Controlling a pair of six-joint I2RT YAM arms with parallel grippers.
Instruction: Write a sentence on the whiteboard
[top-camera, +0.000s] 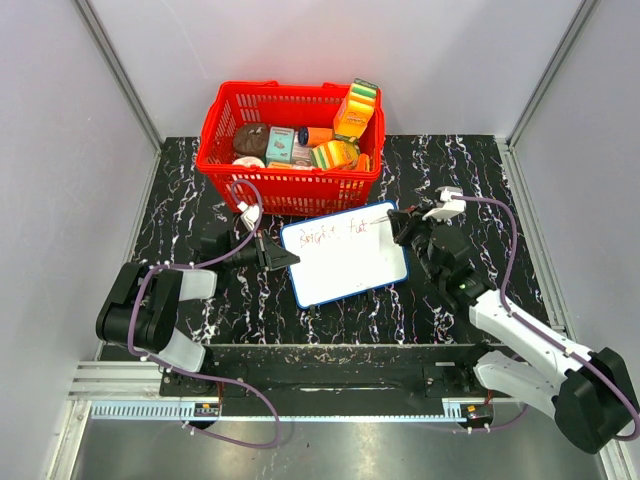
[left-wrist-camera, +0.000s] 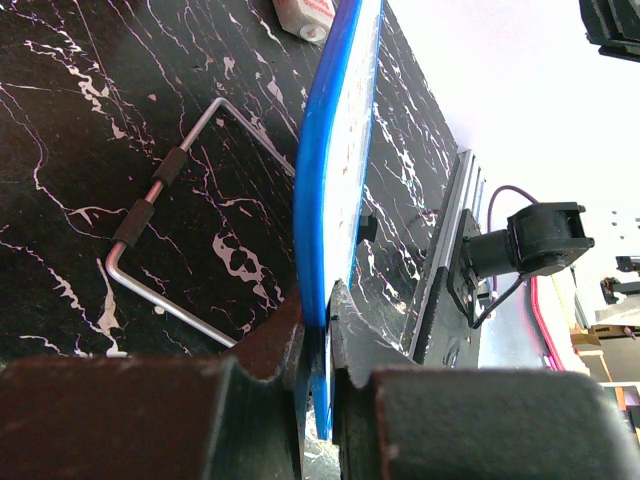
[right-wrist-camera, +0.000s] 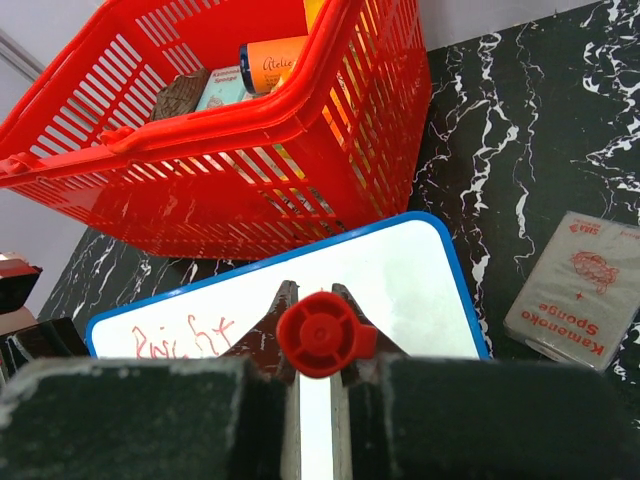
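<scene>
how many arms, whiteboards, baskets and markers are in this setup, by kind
arms: 2 (left arm, right arm)
whiteboard: 1
basket: 1, red
marker: 1, red
total: 5

I work in a lab test cell: plain grey wall panels (top-camera: 40, 120) in aluminium posts (top-camera: 119, 70) enclose my black marbled table (top-camera: 172, 195), with a slotted rail (top-camera: 300, 410) at frame bottom.
</scene>
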